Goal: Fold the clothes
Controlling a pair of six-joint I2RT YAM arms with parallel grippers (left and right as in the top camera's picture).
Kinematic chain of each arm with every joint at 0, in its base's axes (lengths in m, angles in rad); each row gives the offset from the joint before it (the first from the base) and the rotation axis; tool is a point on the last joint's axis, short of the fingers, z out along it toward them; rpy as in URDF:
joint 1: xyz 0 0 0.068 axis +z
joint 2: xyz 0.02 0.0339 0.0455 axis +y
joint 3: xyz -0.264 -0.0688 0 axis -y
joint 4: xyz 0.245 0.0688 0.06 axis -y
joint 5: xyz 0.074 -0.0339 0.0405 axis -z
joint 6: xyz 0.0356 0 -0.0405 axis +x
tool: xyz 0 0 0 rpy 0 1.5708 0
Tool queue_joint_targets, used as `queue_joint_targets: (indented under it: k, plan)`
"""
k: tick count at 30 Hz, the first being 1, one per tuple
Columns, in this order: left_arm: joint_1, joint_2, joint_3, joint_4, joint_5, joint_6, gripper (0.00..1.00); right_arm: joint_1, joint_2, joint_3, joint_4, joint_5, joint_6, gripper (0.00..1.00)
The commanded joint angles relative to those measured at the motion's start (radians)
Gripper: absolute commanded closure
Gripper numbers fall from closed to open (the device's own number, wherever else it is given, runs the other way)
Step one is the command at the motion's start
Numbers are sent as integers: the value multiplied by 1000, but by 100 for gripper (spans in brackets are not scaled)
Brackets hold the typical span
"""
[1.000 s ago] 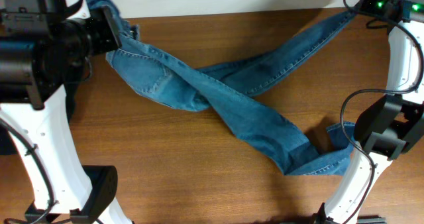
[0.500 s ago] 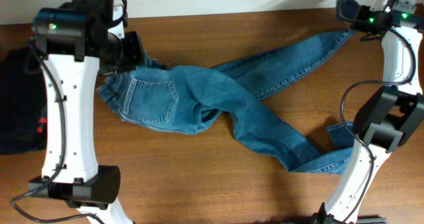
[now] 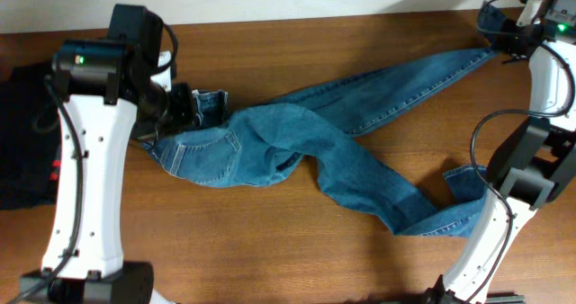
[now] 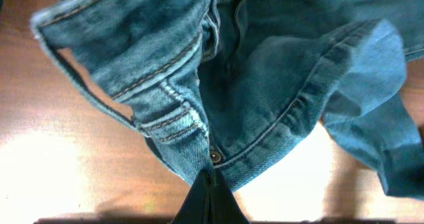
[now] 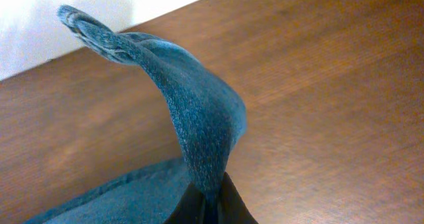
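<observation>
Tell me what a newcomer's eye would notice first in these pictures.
The blue jeans sprawl across the wooden table, their legs crossed near the middle. The left gripper is shut on the waistband at the left, and the right gripper pinches one leg's end at the far right corner.

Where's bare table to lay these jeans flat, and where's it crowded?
Biggest bare patch: the near table strip below the jeans, between the two arm bases. A smaller strip beyond the upper leg, along the far edge; a wedge between the two legs at right. Crowded: the left edge, with the black garment, and the bunched cuff near the right arm's base.
</observation>
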Motion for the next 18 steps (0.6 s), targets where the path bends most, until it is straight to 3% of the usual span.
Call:
queue_joint_targets:
  k: [1,17,18]
  plan:
    - [-2,-72,-55,-2,0,0,100,-45,18,-3,-5,78,-10,96]
    - [-2,-246,-333,-2,-15,-25,99,-136,66,-3,-39,48,-40,96]
    - [-2,-246,-355,-2,-15,-26,99,-136,75,-3,-44,53,-40,89]
